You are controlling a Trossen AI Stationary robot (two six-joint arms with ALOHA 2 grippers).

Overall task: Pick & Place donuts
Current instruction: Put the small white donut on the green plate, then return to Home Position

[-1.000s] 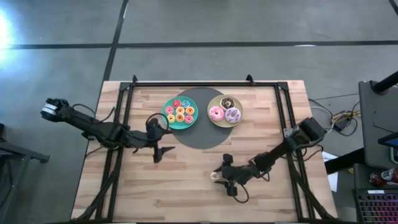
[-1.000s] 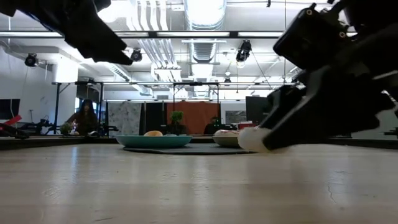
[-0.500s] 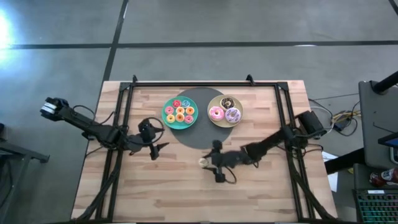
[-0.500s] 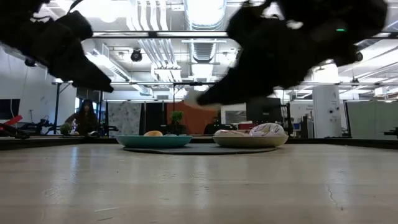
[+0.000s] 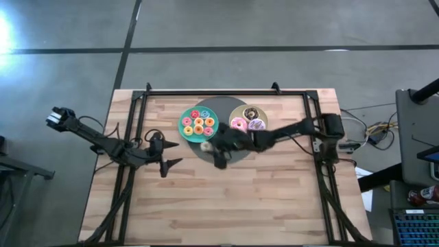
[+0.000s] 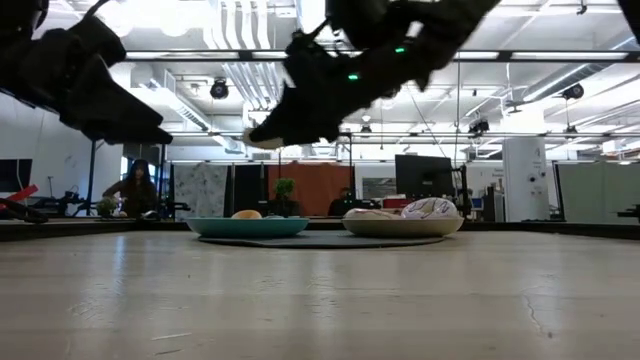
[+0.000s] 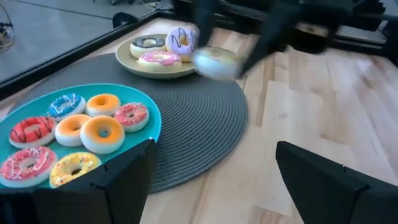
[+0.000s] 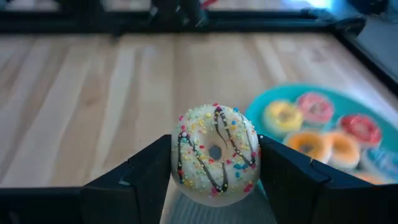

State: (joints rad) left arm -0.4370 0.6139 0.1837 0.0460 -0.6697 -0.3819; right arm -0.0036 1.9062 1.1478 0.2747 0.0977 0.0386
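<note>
My right gripper [image 8: 216, 163] is shut on a cream donut [image 8: 216, 155] with coloured sprinkles and dark drizzle. It hangs over the near edge of the dark round mat [image 5: 221, 155], just near of the teal plate [image 5: 185, 132]. That plate carries several tiny donuts [image 7: 102, 129]. The beige plate [image 5: 240, 134] beside it bears three larger donuts [image 7: 163, 58]. My left gripper [image 5: 169, 165] stands open over bare wood to the left of the mat, holding nothing. My right gripper pinches the cream donut between its two fingers [image 8: 147, 172], on opposite sides of the rim [image 8: 178, 163]. The fingers reach in from the table's right, slanting a little down. The donut lies tilted, frosted face up and toward the wrist, lifted clear above the mat.
The black frame rails [image 5: 219, 92] run along the table's far, left and right sides. Bare wood [image 5: 233, 206] fills the table's near half. A person [image 6: 135, 190] sits far off in the room behind the table.
My right gripper has swung from the table's near right toward the far left, rising, and carried the cream donut to the mat's near edge by the teal plate. My left gripper has drawn back toward the table's left edge and sunk a little, staying open.
</note>
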